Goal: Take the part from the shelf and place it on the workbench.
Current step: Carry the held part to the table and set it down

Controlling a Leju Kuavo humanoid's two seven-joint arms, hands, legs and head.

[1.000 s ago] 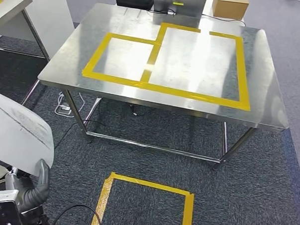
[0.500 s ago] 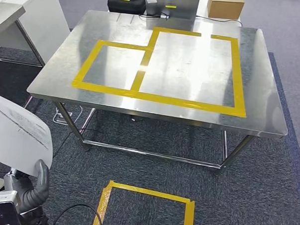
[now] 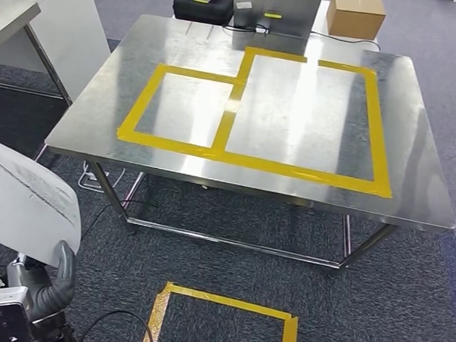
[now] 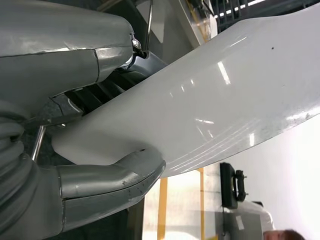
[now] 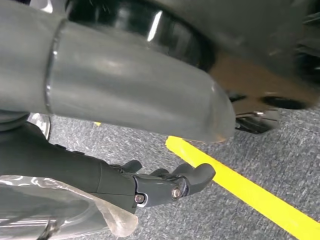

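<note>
While the left hand [image 4: 86, 165] grips the white part [image 4: 211, 105] between thumb and fingers, the part sits low at the robot's left side [image 3: 27, 200], well apart from the steel worktop [image 3: 419, 172]. Yellow tape rectangles [image 3: 382, 132] mark the worktop surface. The right hand [image 5: 166, 185] hangs above grey carpet [image 5: 279, 165] beside a yellow floor tape line [image 5: 241, 187], fingers lightly curled and apart, holding nothing.
</note>
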